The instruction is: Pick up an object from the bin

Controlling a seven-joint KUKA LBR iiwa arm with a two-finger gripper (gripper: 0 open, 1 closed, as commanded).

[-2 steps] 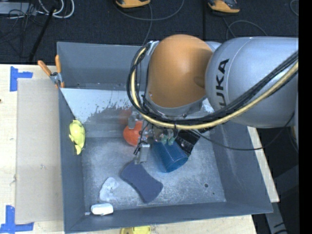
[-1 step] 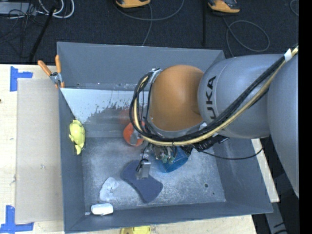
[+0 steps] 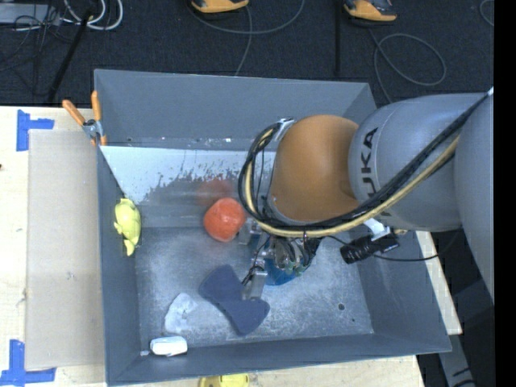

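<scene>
White oblong piece (image 3: 168, 346) nearest, lying against front wall of bin (image 3: 113, 297). At left wall: one yellow lumpy toy (image 3: 126, 225). One pale translucent scrap (image 3: 181, 311), crumpled, on floor front-left. One orange-red ball (image 3: 223, 218), smooth and round, toward back. One dark blue flat piece (image 3: 234, 301), soft-looking, heart-like outline, mid-floor. My gripper (image 3: 256, 279) is over its upper right edge. One bright blue glossy thing (image 3: 284, 276) just right of gripper, partly hidden under my wrist. Gripper spread or pressed together: cannot tell.
</scene>
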